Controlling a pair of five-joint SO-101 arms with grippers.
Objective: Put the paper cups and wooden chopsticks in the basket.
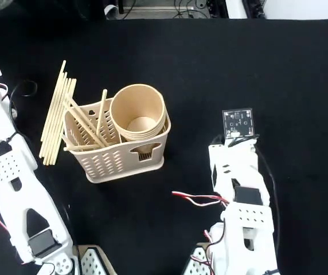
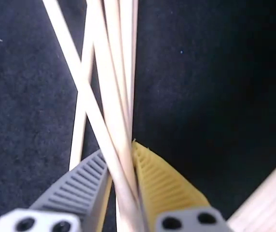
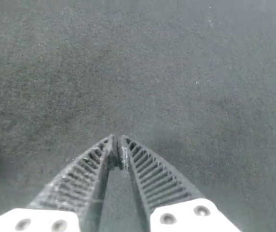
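Note:
A beige slotted basket (image 1: 116,161) stands left of the table's middle. Stacked paper cups (image 1: 139,114) sit upright in its right half, and a few wooden chopsticks (image 1: 87,124) lean in its left half. A bundle of several chopsticks (image 1: 55,118) lies just left of the basket. In the left wrist view, my left gripper (image 2: 117,147) has its grey and yellow fingers shut on some other chopsticks (image 2: 110,92), which cross one another over the black cloth. My right gripper (image 3: 117,139) is shut on nothing, low over bare cloth to the right of the basket.
A black cloth (image 1: 256,69) covers the table. The left arm (image 1: 15,172) runs along the left edge, and the right arm (image 1: 239,183) stands at the front right with red and white wires (image 1: 195,199) beside it. A pale striped surface (image 2: 273,195) fills a corner of the left wrist view.

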